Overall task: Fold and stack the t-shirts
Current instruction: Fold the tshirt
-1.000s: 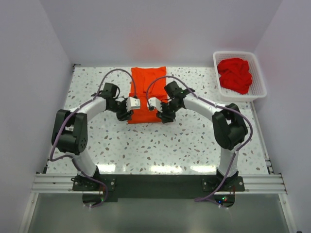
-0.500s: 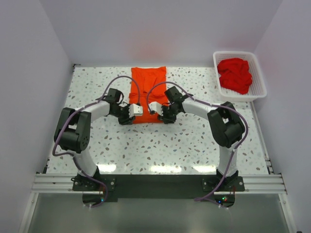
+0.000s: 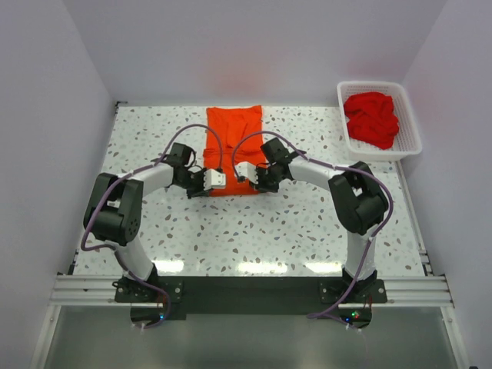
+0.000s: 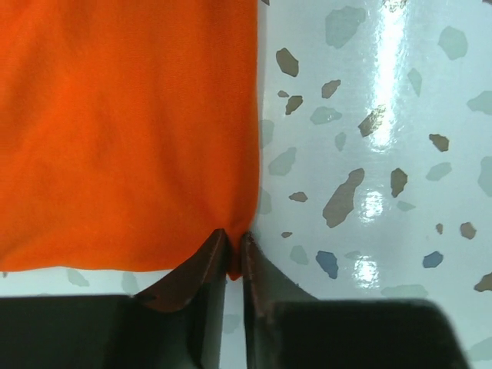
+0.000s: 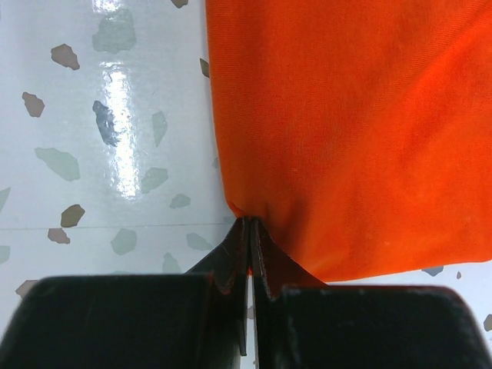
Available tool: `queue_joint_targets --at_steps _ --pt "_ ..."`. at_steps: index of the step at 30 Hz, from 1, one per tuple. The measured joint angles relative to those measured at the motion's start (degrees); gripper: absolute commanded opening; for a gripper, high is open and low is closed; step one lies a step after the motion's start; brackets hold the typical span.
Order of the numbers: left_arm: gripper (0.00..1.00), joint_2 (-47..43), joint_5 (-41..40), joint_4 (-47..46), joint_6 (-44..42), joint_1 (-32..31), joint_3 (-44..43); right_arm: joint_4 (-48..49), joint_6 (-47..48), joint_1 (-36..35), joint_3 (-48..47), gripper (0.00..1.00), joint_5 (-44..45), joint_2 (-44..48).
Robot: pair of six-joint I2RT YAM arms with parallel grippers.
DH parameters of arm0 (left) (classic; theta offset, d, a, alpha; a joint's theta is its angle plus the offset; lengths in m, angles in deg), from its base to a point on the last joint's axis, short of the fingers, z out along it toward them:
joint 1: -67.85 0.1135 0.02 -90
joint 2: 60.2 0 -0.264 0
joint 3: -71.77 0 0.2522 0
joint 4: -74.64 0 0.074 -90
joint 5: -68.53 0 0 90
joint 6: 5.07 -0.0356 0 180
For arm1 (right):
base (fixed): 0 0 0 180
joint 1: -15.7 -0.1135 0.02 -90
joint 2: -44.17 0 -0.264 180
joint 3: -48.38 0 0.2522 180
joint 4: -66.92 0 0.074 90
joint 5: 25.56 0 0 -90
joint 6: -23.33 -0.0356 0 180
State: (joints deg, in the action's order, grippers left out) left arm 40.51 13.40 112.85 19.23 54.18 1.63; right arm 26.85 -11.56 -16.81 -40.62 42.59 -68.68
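Shirt [image 4: 115, 115] corners between fingers [image 4: 192, 273], wrist-view only.

Bright orange-red shirt [image 3: 233, 146] in the middle, plain, no print. Table [image 3: 307, 223] is glossy white, speckled with grey, brown and bluish chips. Far right corner has deeper red shirts [image 3: 371, 119], also plain, inside a white lattice basket [image 3: 377, 84]. Arms [image 3: 315, 167] are white with black joints, with purple cables [image 3: 191, 127] looping above.

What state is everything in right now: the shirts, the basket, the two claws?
Orange shirt: folded narrow, lying flat, near corners pinched.
Red shirts: crumpled, unfolded.
Basket: upright, holding the red shirts.
Left gripper: shut on the orange shirt's corner.
Right gripper: shut on its other near corner.
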Motion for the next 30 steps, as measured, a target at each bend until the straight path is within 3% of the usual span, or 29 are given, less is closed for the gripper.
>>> queue_joint_targets --at_steps 3,30 --pt "0.0 -0.1 -0.4 -0.5 -0.5 -0.2 0.0 0.0 -0.1 0.0 0.0 0.0 0.0 0.1" --pt "0.0 -10.3 1.0 6.5 2.1 2.0 -5.6 -8.1 -5.7 2.3 -6.3 0.0 -3.7 10.8"
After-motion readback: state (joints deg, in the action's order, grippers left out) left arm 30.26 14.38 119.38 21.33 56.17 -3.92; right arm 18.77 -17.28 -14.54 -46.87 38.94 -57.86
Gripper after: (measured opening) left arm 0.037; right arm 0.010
